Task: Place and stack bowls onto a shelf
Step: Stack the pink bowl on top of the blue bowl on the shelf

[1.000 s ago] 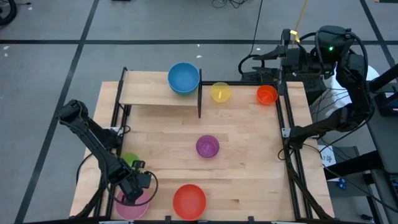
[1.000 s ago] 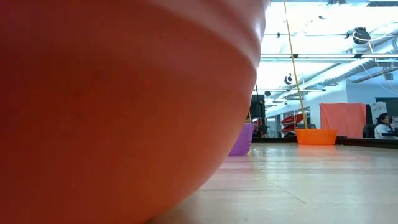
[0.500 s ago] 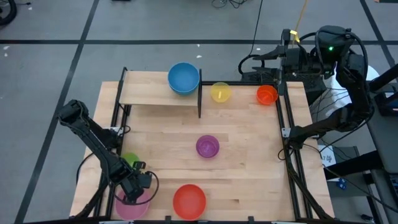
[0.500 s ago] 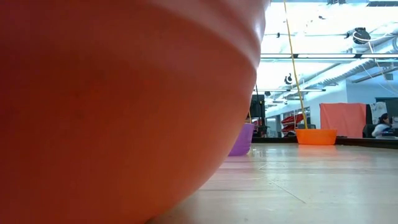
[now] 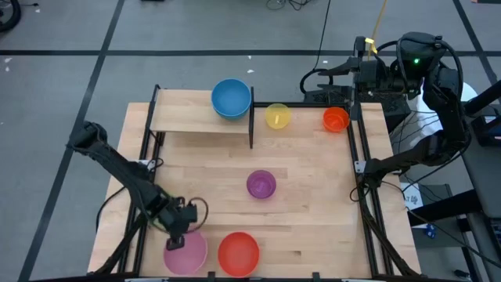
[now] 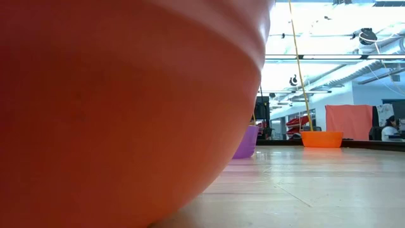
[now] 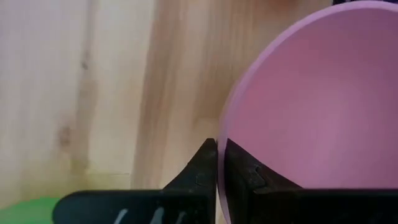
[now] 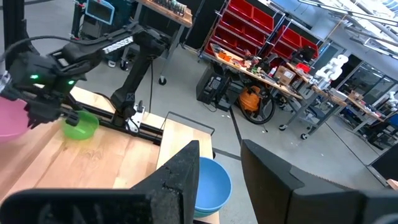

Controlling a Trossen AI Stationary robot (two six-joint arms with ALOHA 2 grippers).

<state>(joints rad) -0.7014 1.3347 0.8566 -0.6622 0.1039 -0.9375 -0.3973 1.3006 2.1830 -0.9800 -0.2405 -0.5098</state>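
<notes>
- Comparing with a second ago, we see the left gripper (image 5: pixel 178 229) has pinched its jaws tight on the rim of the pink bowl (image 5: pixel 185 252) and dragged it right, nearer the red bowl (image 5: pixel 238 254) at the near edge of the surface (image 5: pixel 313 188).
- The green bowl (image 8: pixel 81 126) now sits almost hidden under the left arm in the high view.
- We judge the lift toward the shelf (image 5: pixel 188 117), where the blue bowl (image 5: pixel 231 98) waits, comes next.
- The right gripper (image 8: pixel 217 180) idles far right, jaws partly open, empty.
</notes>
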